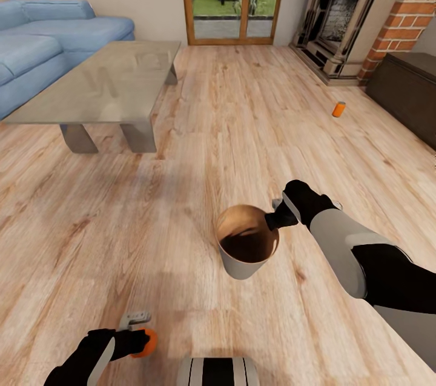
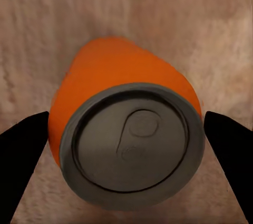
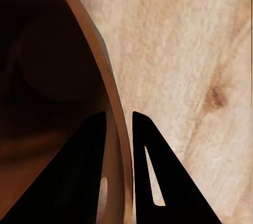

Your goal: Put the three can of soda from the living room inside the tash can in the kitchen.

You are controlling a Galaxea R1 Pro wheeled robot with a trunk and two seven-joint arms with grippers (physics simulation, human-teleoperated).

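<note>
The blue sofa (image 1: 42,40) sits off at ten o'clock, the glass-topped coffee table (image 1: 103,86) just in front of it. Above the wood floor (image 1: 200,131), dead ahead at twelve, hangs the trash can (image 1: 245,246); the right gripper (image 3: 120,129) pinches its rim, one finger inside, one outside. Down at seven o'clock the left gripper (image 2: 126,129) straddles an orange soda can (image 2: 121,129), fingers spread either side, whether touching I cannot tell. Another orange can (image 1: 338,109) stands far off at two o'clock.
</note>
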